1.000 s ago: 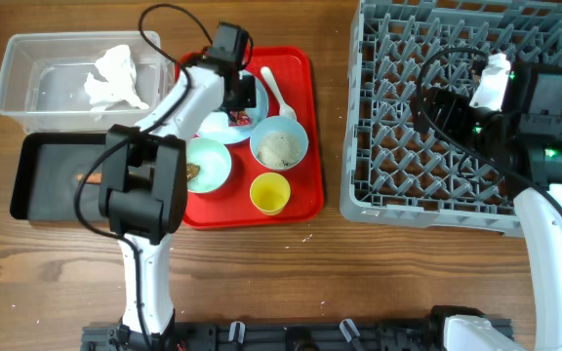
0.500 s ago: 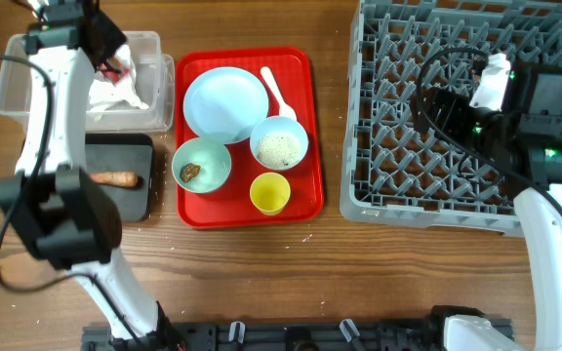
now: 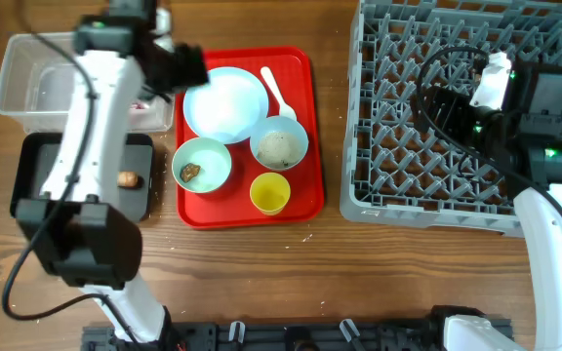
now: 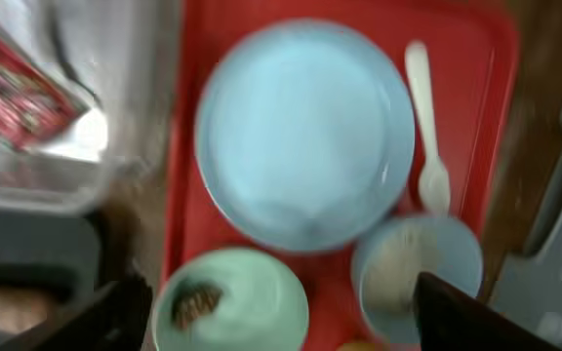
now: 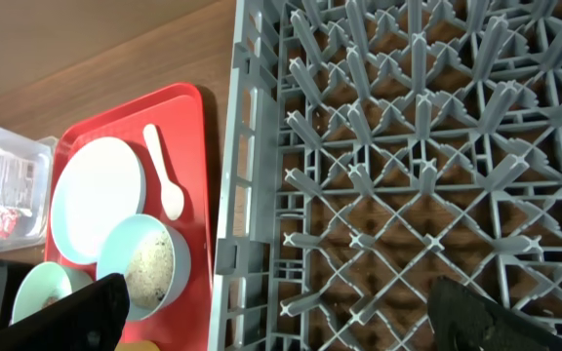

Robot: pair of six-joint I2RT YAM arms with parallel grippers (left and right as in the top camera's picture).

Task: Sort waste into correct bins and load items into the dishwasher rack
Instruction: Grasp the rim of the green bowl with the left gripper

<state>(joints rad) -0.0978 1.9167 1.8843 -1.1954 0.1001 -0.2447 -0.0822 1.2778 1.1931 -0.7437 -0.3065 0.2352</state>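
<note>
My left gripper (image 3: 185, 68) hangs open and empty over the left edge of the red tray, beside the pale blue plate (image 3: 224, 104). Its view is blurred: the plate (image 4: 305, 132), the white spoon (image 4: 425, 127), a bowl with brown bits (image 4: 230, 302) and a bowl with rice (image 4: 416, 278) lie below. The red-and-white wrapper (image 4: 18, 93) lies in the clear tub (image 3: 27, 83). A brown sausage scrap (image 3: 125, 178) sits in the black tray (image 3: 37, 185). The yellow cup (image 3: 269, 192) stands at the tray's front. My right gripper (image 3: 435, 105) is open over the dishwasher rack (image 3: 457, 146).
The red tray (image 3: 305, 127) sits between the bins and the rack. My left arm reaches from the table's front across the black tray and the tub. The rack's grey wall (image 5: 232, 195) stands close to the tray's right edge. Bare wood runs along the front.
My left gripper carried the wrapper from the plate to the clear tub, opened and let it go, then swung back right to the tray's edge. The right arm has not moved.
</note>
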